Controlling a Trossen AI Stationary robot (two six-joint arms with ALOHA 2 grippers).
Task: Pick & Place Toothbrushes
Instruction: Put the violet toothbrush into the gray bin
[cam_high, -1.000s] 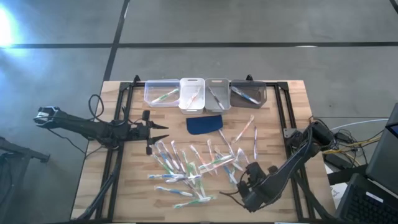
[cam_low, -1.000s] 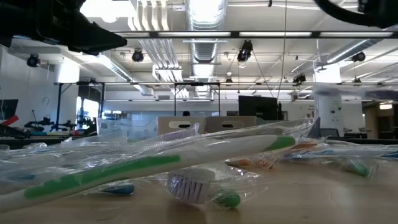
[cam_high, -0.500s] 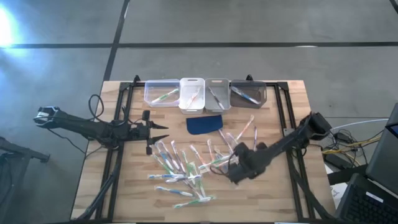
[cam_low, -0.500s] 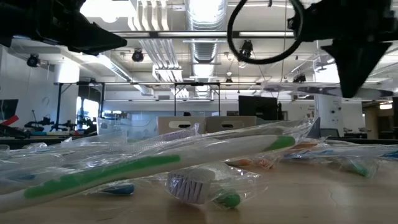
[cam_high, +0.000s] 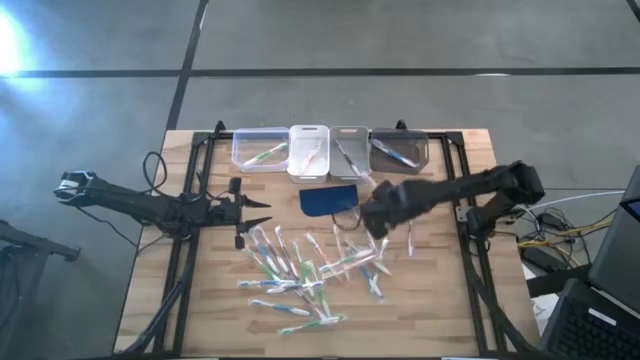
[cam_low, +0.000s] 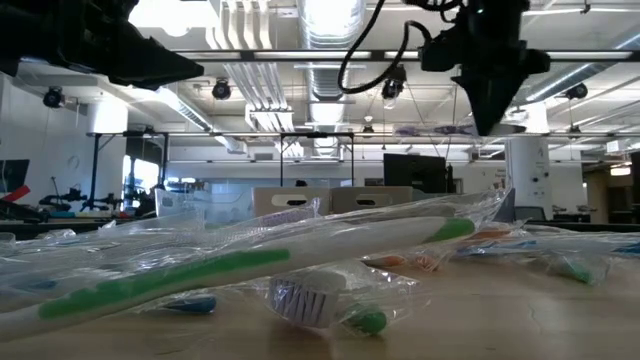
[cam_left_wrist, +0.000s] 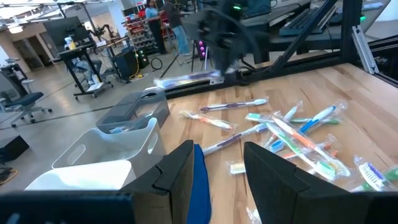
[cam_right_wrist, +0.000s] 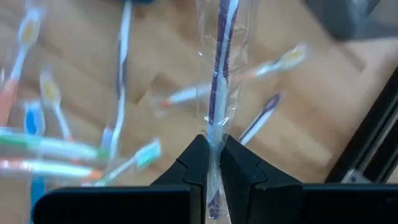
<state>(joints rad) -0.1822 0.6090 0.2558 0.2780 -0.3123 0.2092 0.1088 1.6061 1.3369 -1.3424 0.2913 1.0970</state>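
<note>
Many wrapped toothbrushes lie loose on the wooden table's middle; they fill the low view's foreground. My right gripper hangs above the pile's far right part, shut on a purple toothbrush in a clear wrapper, which also shows in the low view. My left gripper stands open and level at the table's left, its fingers toward the pile, touching nothing. My right gripper pinches the wrapped purple toothbrush near one end between its two fingers. The fingers come from above, pointing steeply down, and lie across the stick. The toothbrush is lifted clear of the table, about level, most of its length reaching out to one side.
Four small bins stand in a row at the far edge: clear, white, grey and dark, each with a toothbrush or two. A dark blue pad lies before them. Black frame rails run along both sides.
My right gripper has gone from the table's near right part toward the far edge and up, rolling its wrist, staying shut on the purple toothbrush, which travels with it clear of the pile.
</note>
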